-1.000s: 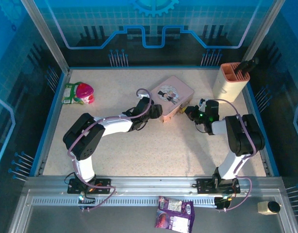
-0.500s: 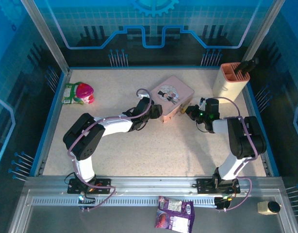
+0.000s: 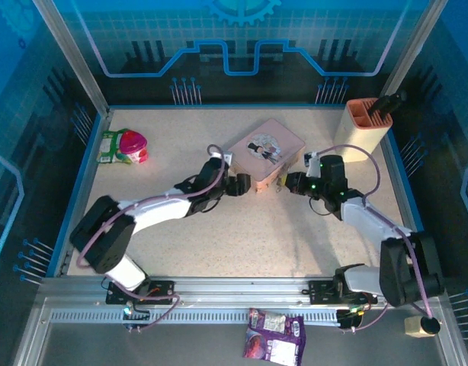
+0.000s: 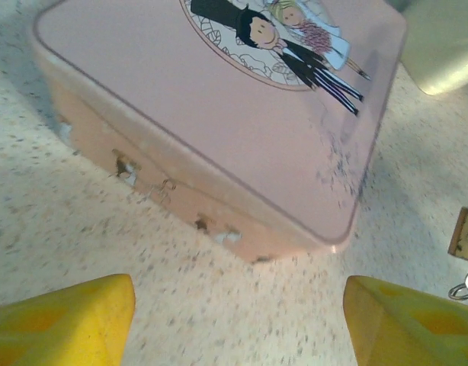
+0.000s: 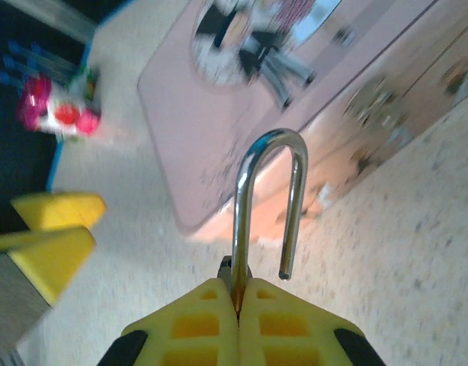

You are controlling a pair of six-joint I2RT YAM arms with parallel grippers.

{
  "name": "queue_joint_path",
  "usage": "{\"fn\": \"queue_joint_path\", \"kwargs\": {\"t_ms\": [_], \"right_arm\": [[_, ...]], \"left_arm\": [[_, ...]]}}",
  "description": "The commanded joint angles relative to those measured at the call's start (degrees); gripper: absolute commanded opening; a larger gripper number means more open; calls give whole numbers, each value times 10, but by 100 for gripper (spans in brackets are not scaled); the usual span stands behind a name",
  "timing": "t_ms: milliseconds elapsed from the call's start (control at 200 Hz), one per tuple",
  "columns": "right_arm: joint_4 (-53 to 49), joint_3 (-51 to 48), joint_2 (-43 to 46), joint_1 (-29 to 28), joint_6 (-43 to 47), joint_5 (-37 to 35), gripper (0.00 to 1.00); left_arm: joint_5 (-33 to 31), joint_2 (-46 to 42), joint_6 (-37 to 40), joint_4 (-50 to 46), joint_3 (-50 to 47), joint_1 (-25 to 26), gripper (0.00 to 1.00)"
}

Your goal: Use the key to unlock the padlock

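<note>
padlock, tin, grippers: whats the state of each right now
padlock: shackle open, one leg free, the other pinched in the right gripper
tin: lid shut, lying flat on the table
left gripper: open, empty, facing the tin's side
right gripper: shut on the padlock

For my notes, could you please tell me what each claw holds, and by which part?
Right claw: shut on the small brass padlock with silvery shackle, gripped by one leg of its open shackle, the bend sticking out. Left claw: open, empty.
</note>
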State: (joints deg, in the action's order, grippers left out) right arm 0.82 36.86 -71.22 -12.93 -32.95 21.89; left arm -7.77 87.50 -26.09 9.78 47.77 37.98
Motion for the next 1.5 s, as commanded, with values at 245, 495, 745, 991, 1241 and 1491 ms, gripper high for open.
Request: {"fn": "queue_joint_path", "kwargs": {"t_ms": [245, 495, 745, 991, 1241, 1491], "right_arm": [[-245, -15, 114, -116, 85, -54, 0], [-257, -65, 131, -191, 40, -68, 0], [-230, -91, 109, -263, -7, -85, 0], [-204, -114, 84, -278, -22, -89, 0], [-213, -111, 62, -276, -18, -111, 0], [-242, -111, 91, -276, -17, -184, 25]], "left_arm": [[-55, -297, 102, 36, -266, -8, 74], [-52, -443, 110, -21, -324, -7, 74], [-42, -482, 118, 3, -364, -8, 80], [-40, -482, 126, 2, -364, -8, 81], [-39, -481, 127, 6, -367, -9, 82], [-39, -476, 127, 2, -363, -9, 82]]}}
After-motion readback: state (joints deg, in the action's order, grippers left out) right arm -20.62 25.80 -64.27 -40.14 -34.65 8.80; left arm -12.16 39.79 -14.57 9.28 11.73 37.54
